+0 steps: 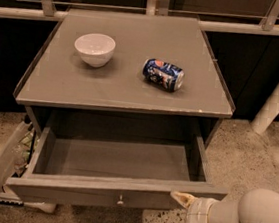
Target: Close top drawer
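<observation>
Plainly time to shut the top drawer [95,193], pulled far out from under the front edge of the tabletop [126,93]. Looks bare inside. Has a tall flat grey front with a small round knob [120,200] in the middle.

Can see the gripper [185,204] down low, out past the front right corner of the tabletop, right up against the right end of the drawer front. Mostly open.

Seems made of stiff wood, so should not bend or break under a push. Maybe a bit heavy, but should slide in straight with a slow, steady shove. No need to grab anything, just press flat on the front. Best to push close to the knob, since pushing only at the right end might turn it crooked and make it stick.

Up top, mind the white bowl [95,49] toward the back left corner and the blue soda can [163,74] lying on its side nearer the right edge. Could roll if bumped hard. Better to go gently at the end.
</observation>
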`<move>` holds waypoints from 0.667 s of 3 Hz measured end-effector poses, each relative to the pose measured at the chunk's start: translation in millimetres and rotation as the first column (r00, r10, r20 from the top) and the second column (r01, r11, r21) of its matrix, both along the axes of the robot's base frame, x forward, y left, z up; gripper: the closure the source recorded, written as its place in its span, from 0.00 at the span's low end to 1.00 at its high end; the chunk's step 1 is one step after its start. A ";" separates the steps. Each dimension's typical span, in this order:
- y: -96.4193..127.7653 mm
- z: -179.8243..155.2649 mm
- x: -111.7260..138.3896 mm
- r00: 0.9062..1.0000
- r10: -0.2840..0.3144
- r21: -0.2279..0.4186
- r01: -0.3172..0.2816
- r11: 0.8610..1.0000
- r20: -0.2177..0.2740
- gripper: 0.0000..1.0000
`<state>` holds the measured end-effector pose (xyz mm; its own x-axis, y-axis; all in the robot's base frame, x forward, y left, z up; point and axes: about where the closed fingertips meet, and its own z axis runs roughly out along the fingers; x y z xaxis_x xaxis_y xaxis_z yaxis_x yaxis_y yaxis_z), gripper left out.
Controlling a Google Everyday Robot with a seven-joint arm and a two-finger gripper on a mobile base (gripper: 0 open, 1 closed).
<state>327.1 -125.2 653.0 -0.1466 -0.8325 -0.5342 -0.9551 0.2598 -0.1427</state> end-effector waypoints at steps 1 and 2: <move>9.5 -8.9 43.2 1.000 -0.011 0.031 0.010 0.999 0.028 0.37; 12.8 -19.4 91.4 0.998 -0.029 0.056 0.026 0.998 0.051 0.61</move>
<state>418.5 -112.4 633.5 -0.1399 -0.7979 -0.5864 -0.9392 0.2944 -0.1765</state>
